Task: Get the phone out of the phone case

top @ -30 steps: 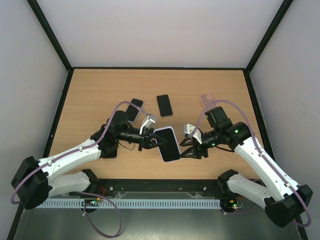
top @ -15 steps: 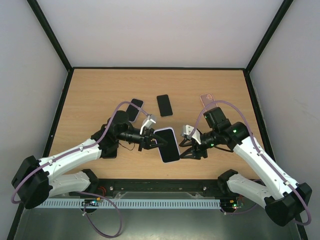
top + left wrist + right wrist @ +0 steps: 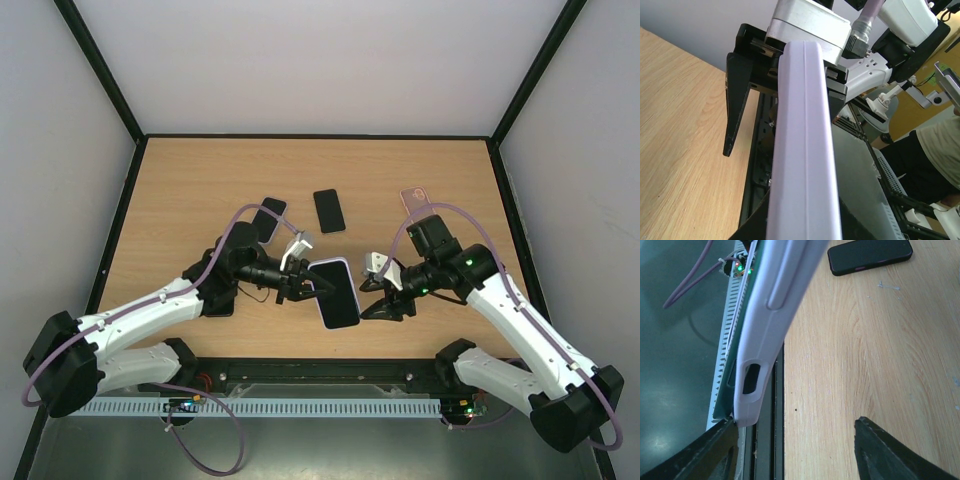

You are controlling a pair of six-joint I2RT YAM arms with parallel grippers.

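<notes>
The phone (image 3: 338, 294), dark screen up, sits in a lilac case (image 3: 802, 150) held off the table between the arms. My left gripper (image 3: 310, 286) is shut on the cased phone's left long edge. In the left wrist view the case's edge fills the middle, with the dark screen (image 3: 860, 190) out of view. My right gripper (image 3: 380, 300) stands wide open at the phone's right side. In the right wrist view the case's corner (image 3: 747, 405) rests against my left finger (image 3: 710, 452); the other finger (image 3: 890, 455) is far off over bare wood.
A bare black phone (image 3: 329, 210) lies on the wooden table (image 3: 200, 190) behind, and a dark phone (image 3: 267, 218) lies by my left arm. A clear pinkish case (image 3: 414, 198) lies at the back right. The black front rail (image 3: 320, 372) runs along the near edge.
The cased phone has shifted slightly down and toward the near edge in my left gripper. My right gripper has opened wider at the case's right side.
</notes>
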